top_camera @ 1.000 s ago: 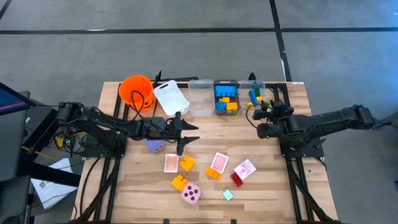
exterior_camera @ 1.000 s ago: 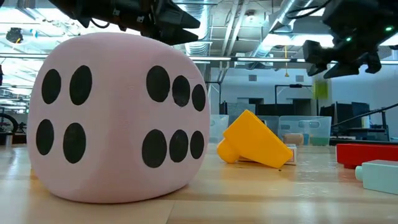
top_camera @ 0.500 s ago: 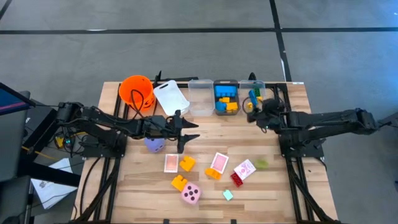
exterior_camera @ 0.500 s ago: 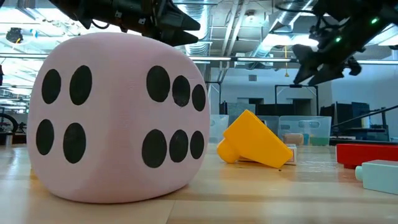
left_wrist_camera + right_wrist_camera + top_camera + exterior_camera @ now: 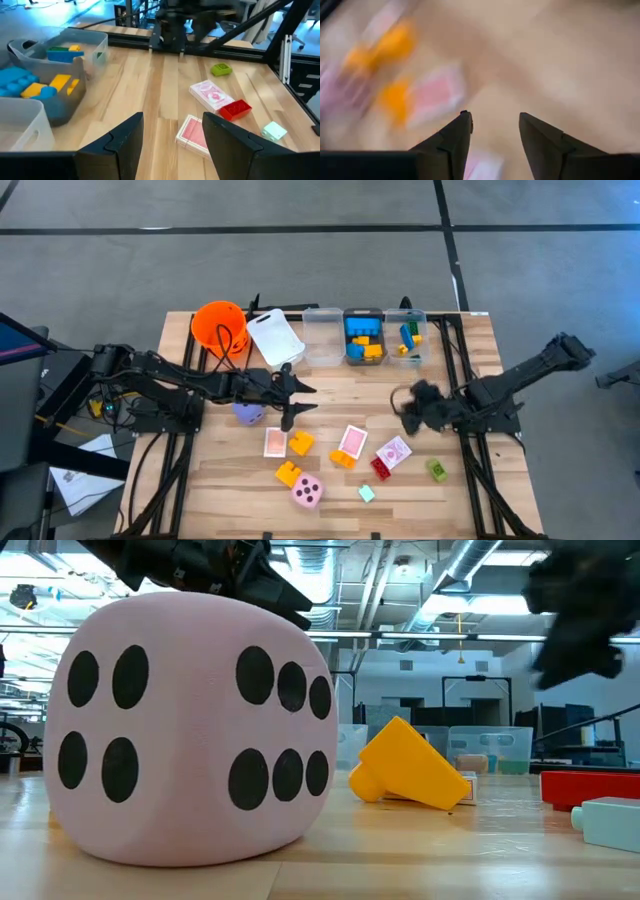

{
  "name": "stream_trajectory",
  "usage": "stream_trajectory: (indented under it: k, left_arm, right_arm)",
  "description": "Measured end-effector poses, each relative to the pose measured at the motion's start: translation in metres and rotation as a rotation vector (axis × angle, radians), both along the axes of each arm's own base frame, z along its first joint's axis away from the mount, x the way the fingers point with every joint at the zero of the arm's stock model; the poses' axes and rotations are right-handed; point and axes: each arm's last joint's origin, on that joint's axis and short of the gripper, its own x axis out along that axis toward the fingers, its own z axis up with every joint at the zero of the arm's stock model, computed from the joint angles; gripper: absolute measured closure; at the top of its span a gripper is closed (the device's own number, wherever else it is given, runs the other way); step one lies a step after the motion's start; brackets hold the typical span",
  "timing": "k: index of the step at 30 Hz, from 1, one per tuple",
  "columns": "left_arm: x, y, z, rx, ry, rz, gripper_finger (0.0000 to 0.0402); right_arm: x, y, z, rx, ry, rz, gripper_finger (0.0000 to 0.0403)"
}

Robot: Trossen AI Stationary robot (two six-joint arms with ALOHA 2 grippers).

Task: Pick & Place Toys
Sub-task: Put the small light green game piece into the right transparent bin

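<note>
Toys lie scattered on the wooden table: a purple die, a pink dotted die, pink-backed cards, orange bricks, a red brick, a mint brick and a green brick. My left gripper hovers open just right of the purple die, holding nothing. My right gripper hangs blurred above the table right of the cards; it is open with nothing between its fingers.
Along the far edge stand an orange bucket, a white cutting board, a clear bin and two bins with blue, yellow and green bricks. In the low view the pink die fills the foreground.
My right gripper has swung from the bins at the far edge toward the near edge and the middle of the table, tipping downward. A green brick that was at its fingers a second ago has dropped and now lies at the table's near right.
</note>
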Motion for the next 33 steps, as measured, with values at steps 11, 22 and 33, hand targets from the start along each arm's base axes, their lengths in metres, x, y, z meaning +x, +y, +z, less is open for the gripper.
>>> stream_trajectory:
  k: [11,22,33]
  left_arm:
    - [-0.001,-0.001,-0.002,-0.074,0.005,0.017,0.0204]
    - [0.000,-0.002,0.000,-0.076,-0.015,0.012,0.0204]
    - [0.002,-0.002,0.009,-0.049,-0.111,0.005,0.0204]
  right_arm:
    - [-0.023,0.042,-0.021,0.543,0.440,-0.103,0.0280]
    - [-0.023,0.062,-0.049,0.373,0.597,-0.014,0.0282]
    - [-0.021,0.076,-0.059,0.435,0.689,-0.077,0.0230]
